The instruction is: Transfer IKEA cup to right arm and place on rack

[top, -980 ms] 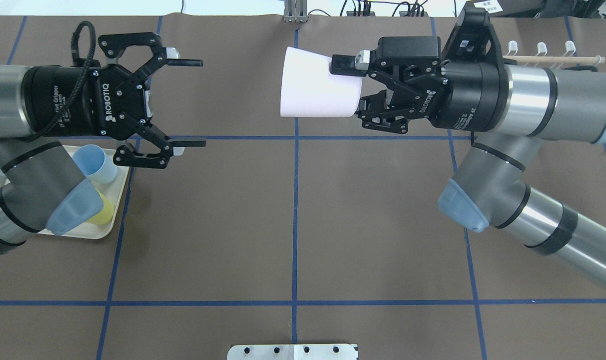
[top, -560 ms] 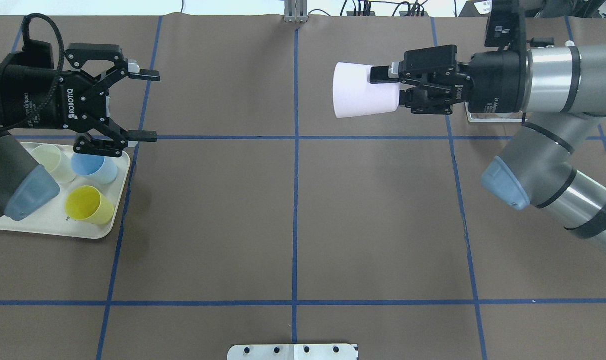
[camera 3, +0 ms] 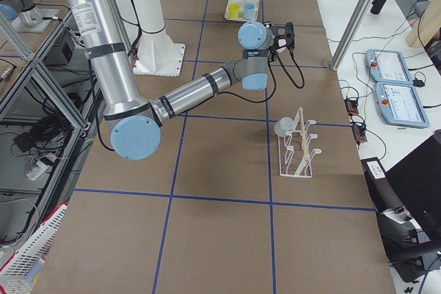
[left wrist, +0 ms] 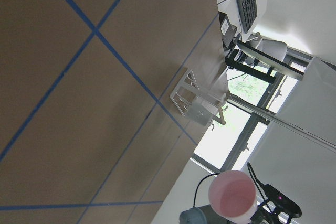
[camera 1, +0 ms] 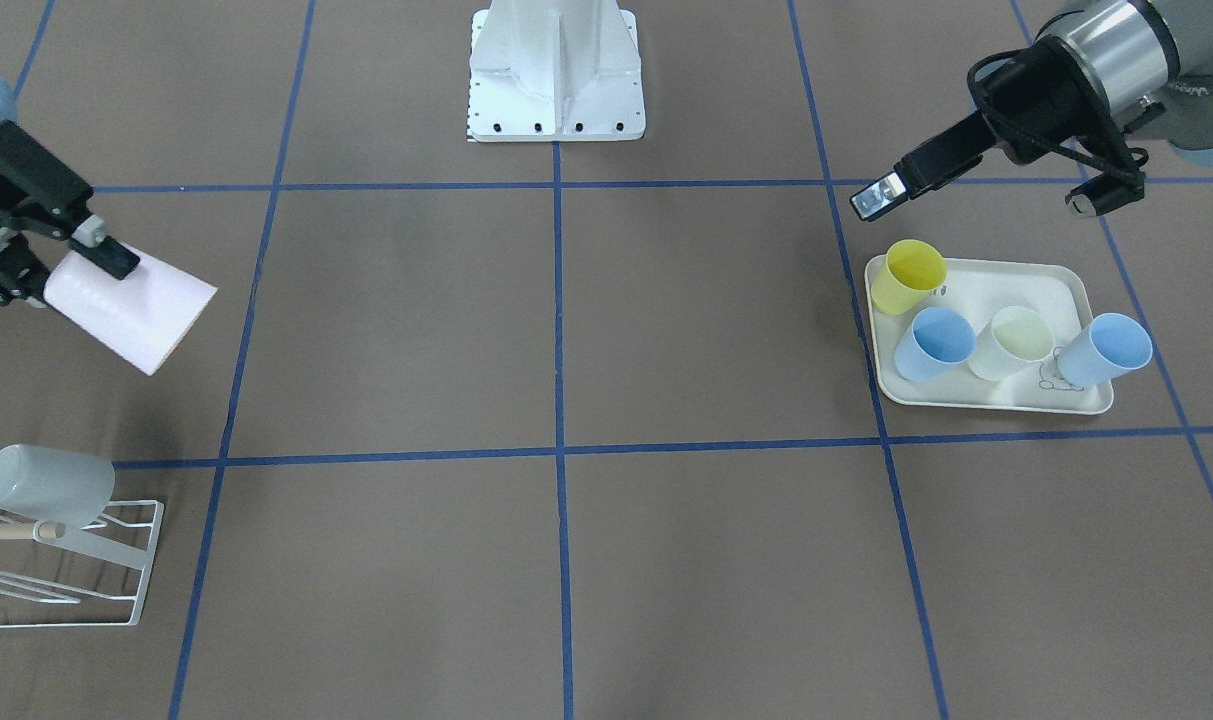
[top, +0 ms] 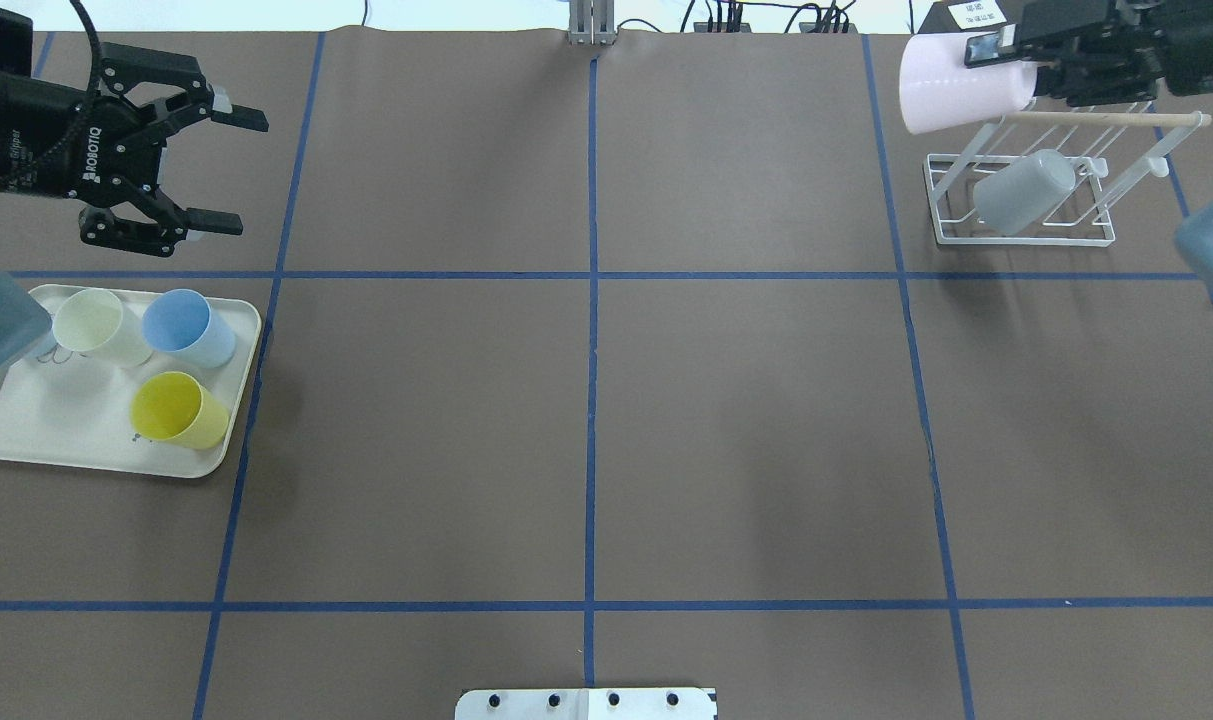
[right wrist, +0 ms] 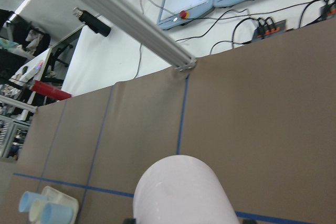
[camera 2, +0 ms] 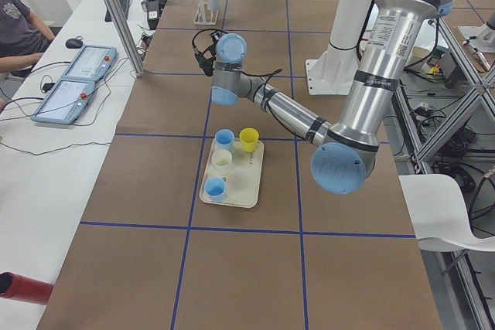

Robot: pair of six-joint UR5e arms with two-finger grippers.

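Grip of right gripper [top: 1011,68] clamped on narrow end of pink cup [top: 951,85], upper right corner of overhead frame. We see cup held sideways in air, mouth toward frame left. Just below it in that frame: rack [top: 1026,241], wooden rod [top: 1116,118] across top, grey cup [top: 1024,190] tilted on prongs. In front-facing view we see pink cup apart from rack. Left gripper [top: 234,170], upper left, jaws spread wide, holding nothing. Below it: cream tray [top: 56,440] with yellow cup [top: 171,410], blue cup [top: 186,325], pale cup [top: 91,320].
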